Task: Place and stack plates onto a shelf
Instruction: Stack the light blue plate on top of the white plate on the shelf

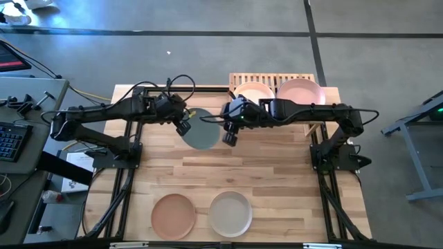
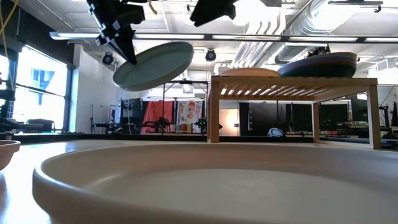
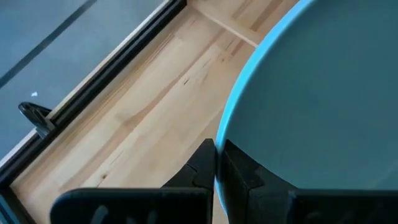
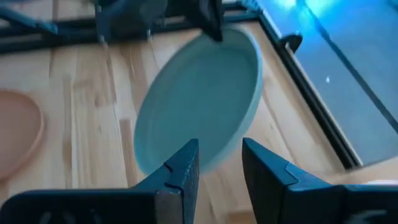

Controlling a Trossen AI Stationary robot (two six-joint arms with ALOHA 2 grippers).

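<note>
A pale green plate hangs in the air above the far middle of the table, and my left gripper is shut on its left rim. In the low view the plate is tilted well above the tabletop. My right gripper is open just off the plate's right rim. In the right wrist view its fingers stand before the plate's near edge without touching. The shelf at the far edge carries a beige plate and a pink-topped stack. My left gripper pinches the green plate's rim between its two fingers, one on the inner face and one on the underside. It comes from the table's left, slanting down. The plate is lifted clear and tilted, with its held side lower.
A terracotta plate and a cream plate lie flat near the table's near edge; the cream one fills the low view's foreground. The shelf stands on legs with a stack of plates on top. Bare planks lie mid-table.
</note>
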